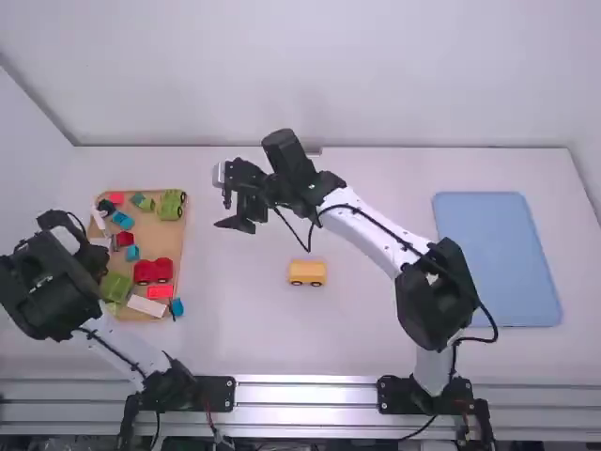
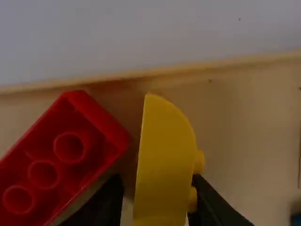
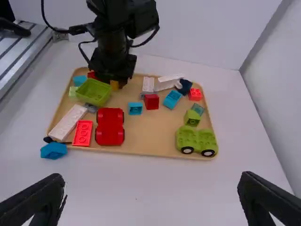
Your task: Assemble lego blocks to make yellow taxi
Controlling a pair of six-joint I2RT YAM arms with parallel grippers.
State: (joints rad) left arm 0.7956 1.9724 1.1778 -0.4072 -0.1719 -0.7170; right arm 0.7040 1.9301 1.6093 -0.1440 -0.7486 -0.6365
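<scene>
At the far left, the left gripper (image 1: 92, 256) is low over the wooden tray (image 1: 155, 240), right at a curved yellow block (image 2: 164, 165). The left wrist view doesn't let me tell whether it is clenched on that block or only around it. A red brick (image 2: 66, 155) lies near the yellow block, its hollow underside showing.

In the tray's near part sit a green block (image 1: 116, 287) shaped like a tub, a long white brick (image 1: 147, 305) and a red car piece (image 1: 153, 272), with a flat red block (image 1: 160, 292) near it. A green car (image 1: 171, 205) is at the tray's far right corner. Just outside the near right corner — on the table (image 1: 235, 329) itself — is a blue block (image 1: 177, 307).

Next comes the right gripper (image 1: 228, 210), above the table to the right of the tray. It is released and holds nothing, its fingers wide apart.

Farther right, and nearer the bases, the taxi's yellow body (image 1: 307, 272) stands on its wheels, well apart from the tray — between the two arms. At the far right, a blue mat (image 1: 498, 258) lies on the table.
</scene>
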